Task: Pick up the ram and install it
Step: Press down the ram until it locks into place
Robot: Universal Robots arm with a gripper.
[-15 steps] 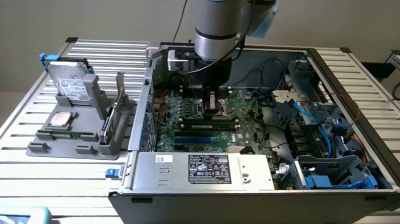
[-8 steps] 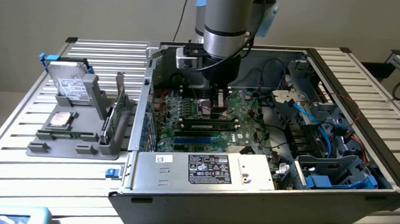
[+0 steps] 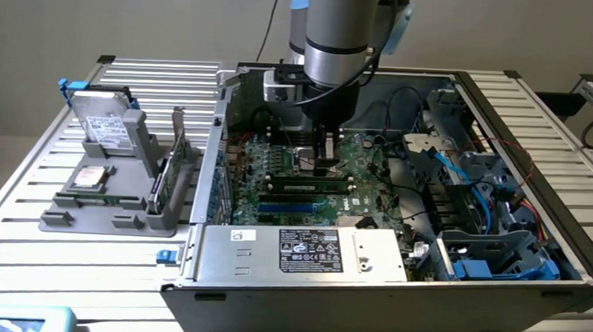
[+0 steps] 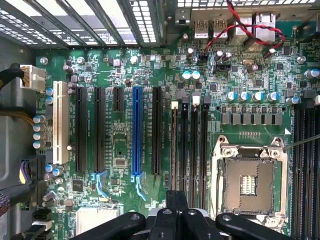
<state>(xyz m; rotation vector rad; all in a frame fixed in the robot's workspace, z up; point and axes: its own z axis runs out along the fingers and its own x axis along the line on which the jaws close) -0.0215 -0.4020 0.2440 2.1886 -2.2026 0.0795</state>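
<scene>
The ram [image 3: 310, 188], a long thin green stick with black chips, stands on edge in a memory slot on the motherboard [image 3: 276, 161] inside the open computer case. My gripper [image 3: 326, 166] hangs straight down just behind and above the ram, apart from it, near the processor socket [image 4: 248, 182]. Its fingers are shut with nothing between them. In the wrist view my gripper [image 4: 176, 202] points at the near end of the row of black memory slots [image 4: 190, 150].
A grey holder [image 3: 64, 217] at the exterior view's left carries a silver hard drive [image 3: 106, 124] and a green expansion card [image 3: 171, 172]. The case wall [image 3: 217, 140], power supply [image 3: 303, 250], blue cables [image 3: 457, 169] and drive cage [image 3: 493, 257] stand around the motherboard, clear of the gripper.
</scene>
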